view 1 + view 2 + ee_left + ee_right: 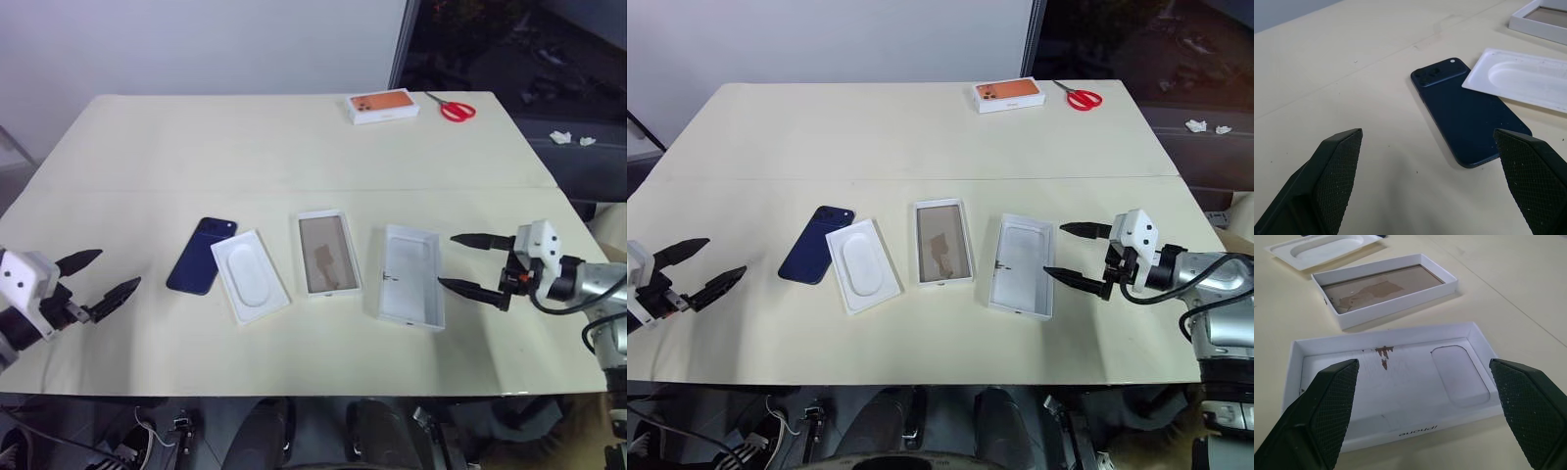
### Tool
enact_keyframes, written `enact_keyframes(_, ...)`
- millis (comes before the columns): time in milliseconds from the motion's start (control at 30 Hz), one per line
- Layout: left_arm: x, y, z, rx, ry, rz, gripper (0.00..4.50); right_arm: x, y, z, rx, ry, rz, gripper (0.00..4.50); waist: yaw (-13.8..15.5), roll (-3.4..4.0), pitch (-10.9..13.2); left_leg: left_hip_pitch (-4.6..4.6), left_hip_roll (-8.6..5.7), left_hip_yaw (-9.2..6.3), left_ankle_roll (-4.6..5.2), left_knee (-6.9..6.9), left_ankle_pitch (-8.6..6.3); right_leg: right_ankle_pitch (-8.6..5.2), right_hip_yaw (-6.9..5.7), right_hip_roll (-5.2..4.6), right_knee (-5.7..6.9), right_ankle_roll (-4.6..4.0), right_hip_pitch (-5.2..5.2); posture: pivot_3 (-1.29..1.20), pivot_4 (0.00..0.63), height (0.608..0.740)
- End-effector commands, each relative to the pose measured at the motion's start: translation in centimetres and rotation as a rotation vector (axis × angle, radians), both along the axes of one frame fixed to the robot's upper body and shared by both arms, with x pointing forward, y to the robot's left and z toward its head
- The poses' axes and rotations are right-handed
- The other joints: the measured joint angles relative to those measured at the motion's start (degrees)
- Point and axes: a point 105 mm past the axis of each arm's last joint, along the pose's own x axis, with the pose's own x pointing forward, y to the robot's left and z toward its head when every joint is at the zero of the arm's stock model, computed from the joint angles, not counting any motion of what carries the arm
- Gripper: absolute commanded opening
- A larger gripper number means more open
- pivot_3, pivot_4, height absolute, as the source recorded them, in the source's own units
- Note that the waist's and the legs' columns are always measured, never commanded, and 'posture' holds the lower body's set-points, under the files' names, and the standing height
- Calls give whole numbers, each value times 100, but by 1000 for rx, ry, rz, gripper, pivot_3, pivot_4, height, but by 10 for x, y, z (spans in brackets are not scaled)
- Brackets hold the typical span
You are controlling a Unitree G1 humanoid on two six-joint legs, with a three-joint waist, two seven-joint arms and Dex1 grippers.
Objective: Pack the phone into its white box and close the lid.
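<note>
My left gripper (100, 285) at the frame's left edge and my right gripper (479, 264) at its right both gape wide, empty. The phone (201, 255) lies face down left of centre, the white box (327, 253) mid-frame, the lid (411, 275) upturned, ready for packing.

Cream table (921, 117), four items in a row near its front edge. The phone (817, 258), dark navy, lies back up with its lens cluster at the far end. A white insert (862, 265) with an oval recess overlaps the phone's right edge. The white box (942, 242), tan floor, sits apart from it. The lid (1023, 265) lies inside up. Left gripper (698, 267): fingers spread, empty, off the front left. Right gripper (1070, 252): fingers spread, tips at the lid's right edge. Far edge: orange-pictured small box (1009, 95), red scissors (1080, 98).
</note>
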Motion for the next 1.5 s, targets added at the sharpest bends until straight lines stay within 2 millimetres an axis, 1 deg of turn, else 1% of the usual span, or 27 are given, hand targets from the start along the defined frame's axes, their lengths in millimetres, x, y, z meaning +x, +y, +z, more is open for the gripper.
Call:
enact_keyframes(33,1,1,12,9,-25,-11,4500,2,0,11,-6,-48,9,4459,0,0,0,0,0,0,0,0,0,0,0,0,0,0,0,0,150,740)
enact_keyframes(133,1,-3,12,-20,2,-22,4500,3,1,13,-8,-57,8,4459,-1,0,0,0,0,0,0,0,0,0,0,0,0,0,0,0,150,740)
enact_keyframes(400,8,-3,20,-47,-25,-5,4500,8,3,15,-10,-75,1,4459,-2,0,0,0,0,0,0,0,0,0,0,0,0,0,-1,0,150,740)
enact_keyframes(500,10,-5,23,-88,-27,14,4500,8,3,15,-2,-59,13,4459,-2,0,0,0,0,0,0,0,0,0,0,0,0,0,0,0,150,740)
enact_keyframes(600,13,-6,20,-150,11,49,4500,12,6,19,-16,-72,20,4459,-4,1,1,0,0,0,0,1,0,1,0,1,1,1,0,0,150,740)
enact_keyframes(733,17,-2,17,-133,69,90,4500,14,9,25,-8,-73,22,4459,-19,0,1,0,0,-1,0,0,0,1,0,2,4,1,-2,0,150,740)
enact_keyframes(800,17,-2,15,-120,99,80,4500,12,9,24,-3,-61,23,4459,-19,0,1,0,0,-1,0,0,0,1,0,3,3,1,-2,0,150,740)
enact_keyframes(867,18,-5,15,-148,132,79,4500,12,11,23,-15,-60,24,4459,-10,1,1,0,-1,0,0,1,0,1,0,2,3,1,-1,0,150,740)
enact_keyframes(900,18,-9,13,-147,153,71,4500,12,12,24,-19,-62,27,4459,-9,1,1,0,-1,0,0,1,0,1,0,2,3,1,-1,0,150,740)
enact_keyframes(967,17,-17,13,-199,174,35,4500,13,15,25,-31,-69,31,4459,-11,1,1,0,-1,0,0,1,0,1,0,2,3,1,-1,0,150,740)
enact_keyframes(1033,14,-28,14,-302,207,4,4500,15,18,29,-37,-76,30,4459,-11,1,1,0,-1,-1,0,1,0,1,0,2,3,1,-1,0,150,740)
enact_keyframes(1067,10,-36,13,-358,249,-13,4500,15,23,32,-49,-84,49,4459,-12,1,1,0,0,-1,0,1,0,1,0,2,3,1,-2,0,150,740)
enact_keyframes(1133,6,-46,11,-415,308,-33,4500,13,31,36,-68,-94,80,4459,-24,1,1,0,-1,0,0,1,0,1,1,2,4,1,-1,0,150,740)
enact_keyframes(1167,4,-59,11,-497,353,-68,4500,11,43,39,-99,-115,125,4459,-31,1,2,0,0,-1,0,1,0,1,1,2,5,1,-3,0,150,740)
enact_keyframes(1200,3,-71,11,-529,379,-101,4500,9,53,44,-95,-112,162,4459,-34,4,3,0,1,-2,0,1,0,1,1,3,6,1,-4,0,150,740)
enact_keyframes(1267,-1,-87,13,-624,437,-165,4500,6,69,50,-95,-104,216,4459,-43,4,3,0,1,-1,0,2,0,1,2,3,9,2,-6,0,150,740)
enact_keyframes(1333,0,-94,11,-702,477,-165,4500,4,79,48,-160,-133,262,4459,-33,3,3,0,1,-3,-1,4,1,1,0,4,10,2,-5,0,150,740)
enact_keyframes(1433,-4,-112,-3,-713,554,-163,4500,4,98,53,-140,-164,304,4459,-26,1,3,0,-1,-3,-1,7,1,1,0,5,9,2,-3,0,150,740)
enact_keyframes(1500,-3,-114,-13,-722,577,-118,4500,5,104,50,-157,-176,322,4459,-22,1,3,0,-2,-3,-1,7,1,1,1,4,8,2,-1,0,150,740)
